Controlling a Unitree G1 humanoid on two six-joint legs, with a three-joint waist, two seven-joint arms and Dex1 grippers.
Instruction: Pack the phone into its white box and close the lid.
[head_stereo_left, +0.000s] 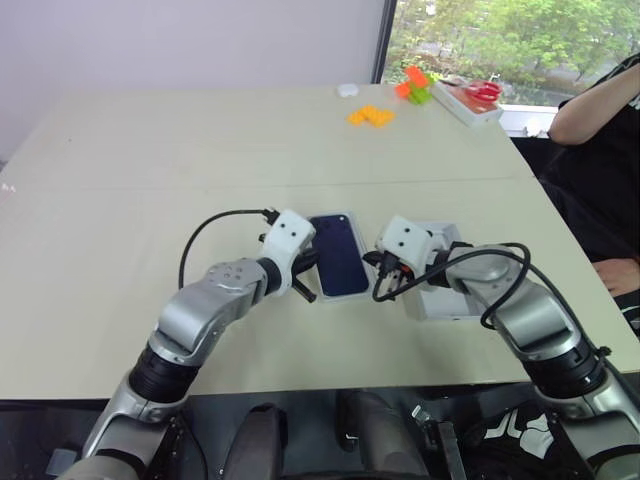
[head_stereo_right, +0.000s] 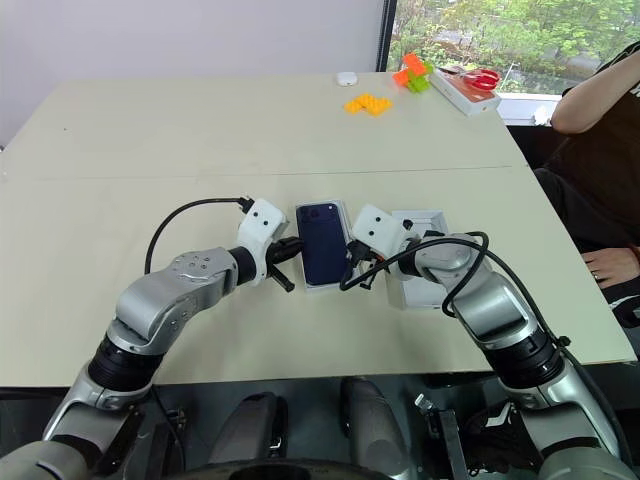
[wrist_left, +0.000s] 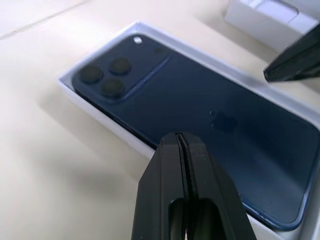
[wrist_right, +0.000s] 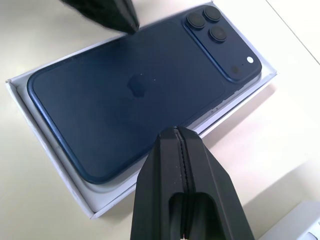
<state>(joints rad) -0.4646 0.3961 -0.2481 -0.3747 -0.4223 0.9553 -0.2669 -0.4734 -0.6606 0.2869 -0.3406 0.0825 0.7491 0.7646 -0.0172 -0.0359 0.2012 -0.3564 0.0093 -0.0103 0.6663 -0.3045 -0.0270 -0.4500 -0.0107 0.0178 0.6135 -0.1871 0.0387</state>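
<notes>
On the beige table (head_stereo_left: 150, 200), you had the phone (head_stereo_left: 338, 255) lying in the white box (wrist_right: 40, 117), long axis pointing away, between clenched left gripper (wrist_left: 180, 145) and clenched right gripper (wrist_right: 176, 137), the lid (head_stereo_right: 425, 262) just right of it, nearer your right.

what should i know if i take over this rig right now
Left gripper: shut, empty, at the phone's left side.
Right gripper: shut, empty, at its right side.
Phone: lying back up in the white box, mid-table.
Lid: off, on the table right of the box, under the right arm.
Done: phone is in.
Left: pick up the lid and close the box.
</notes>
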